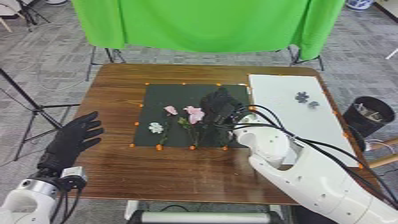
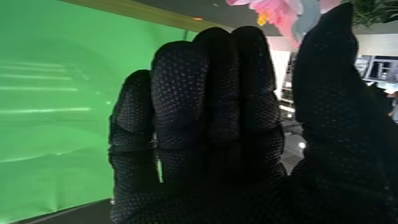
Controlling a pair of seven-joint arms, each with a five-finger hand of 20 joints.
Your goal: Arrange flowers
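And there was the brown table [image 1: 160,180], the widest thing in play, carrying the white board [image 1: 293,120] on the right and the dark mat [image 1: 178,90] beside it. Over at the table's left edge the left hand [image 1: 64,145] waited, fingers loosely extended, gripping nothing. The right hand [image 1: 218,104] was the busy one, out over the mat's right side! Its fingers were curled closed, with anything in its hold hidden from view.

This looked like the laying-out step, blooms going down in a row; the next move called for a careful lift clear, or a small nudge, without dragging a neighbour.

Close by that hand lay the pink flower [image 1: 194,114] on the mat, bloom away from the robot, stem back toward it, the long axis nearly straight fore and aft. To its left, the smaller pink bloom [image 1: 171,110] pointed much the same way, leaning slightly left. Then the white flower [image 1: 155,128], nearer the robot, head away. And last, on the board, the little grey blossoms [image 1: 302,96], their direction impossible to call!
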